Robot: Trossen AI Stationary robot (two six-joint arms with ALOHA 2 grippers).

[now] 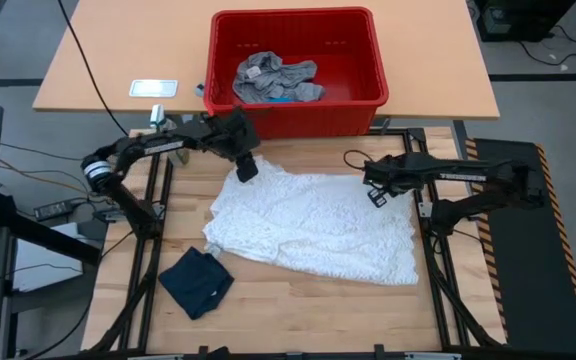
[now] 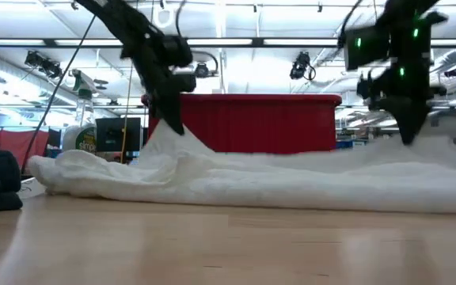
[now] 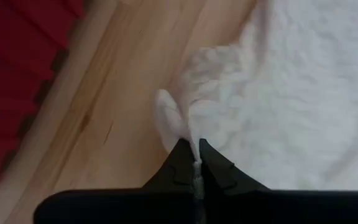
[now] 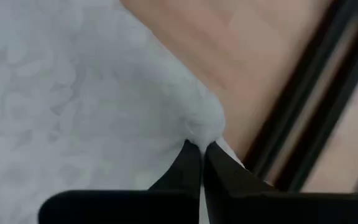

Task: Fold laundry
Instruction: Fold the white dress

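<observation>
Apart from the brand name TROSSEN on the right arm, no text, label, brand, number or sign can be read in any of the views. In the low view, a pale object at the left edge of the frame carries green markings, but they are too blurred to make out.

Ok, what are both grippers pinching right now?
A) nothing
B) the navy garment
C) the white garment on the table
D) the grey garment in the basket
C: the left gripper and the right gripper are each shut on an edge of the white garment spread on the table.
</observation>
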